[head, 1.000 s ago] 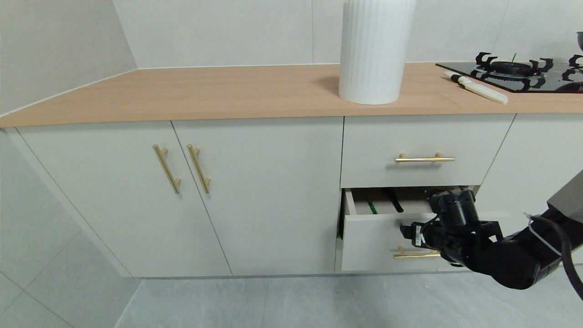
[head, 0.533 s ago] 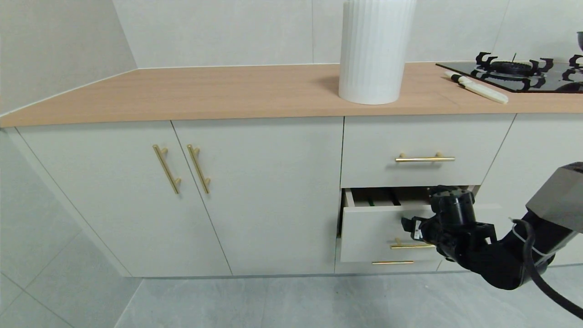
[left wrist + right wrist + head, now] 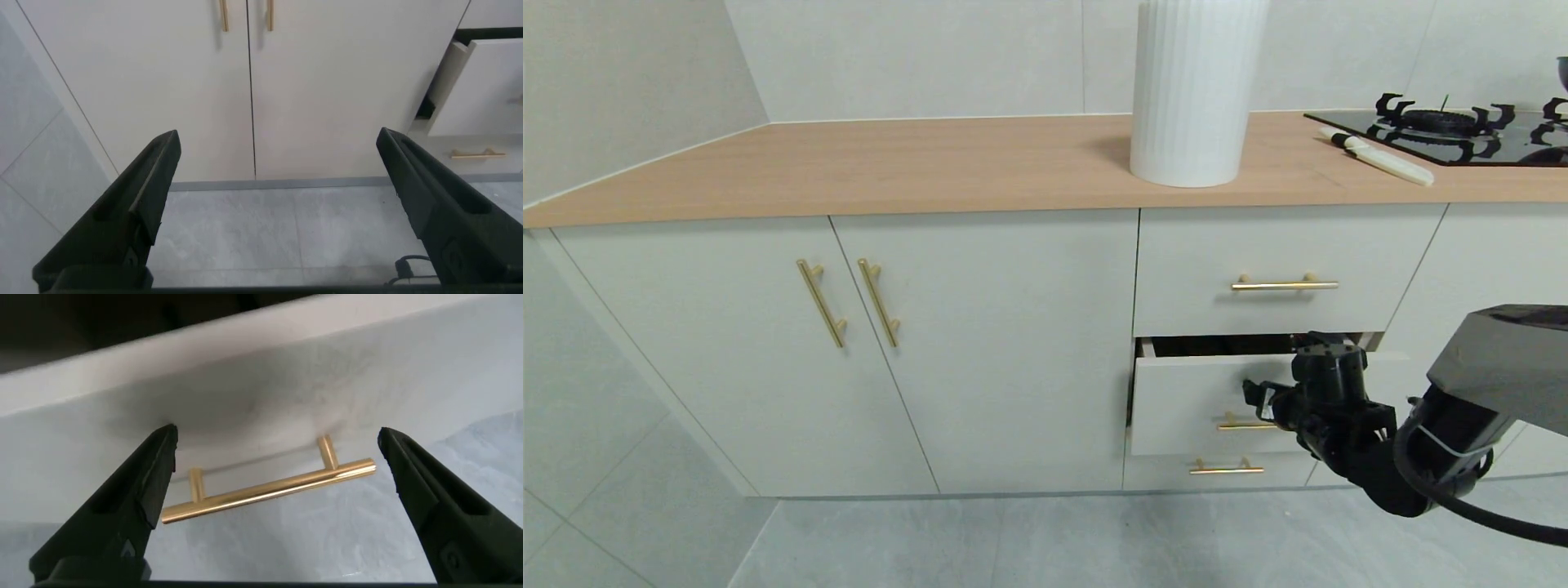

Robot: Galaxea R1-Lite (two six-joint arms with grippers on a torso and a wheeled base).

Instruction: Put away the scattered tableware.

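The right gripper (image 3: 1262, 404), jaws spread and grasping nothing, is facing the brass bar handle (image 3: 270, 490) of the nearly shut white middle drawer (image 3: 1188, 400), seemingly to nudge it home, while a cream knife-like utensil (image 3: 1376, 157) is lying out on the wooden countertop (image 3: 931, 163)

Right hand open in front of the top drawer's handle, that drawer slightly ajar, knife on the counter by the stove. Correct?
Wrong drawer. The right hand is open in front of the handle of the middle drawer, and that one is slightly ajar; the top drawer is shut, as the head view shows. The knife lies on the counter by the stove.
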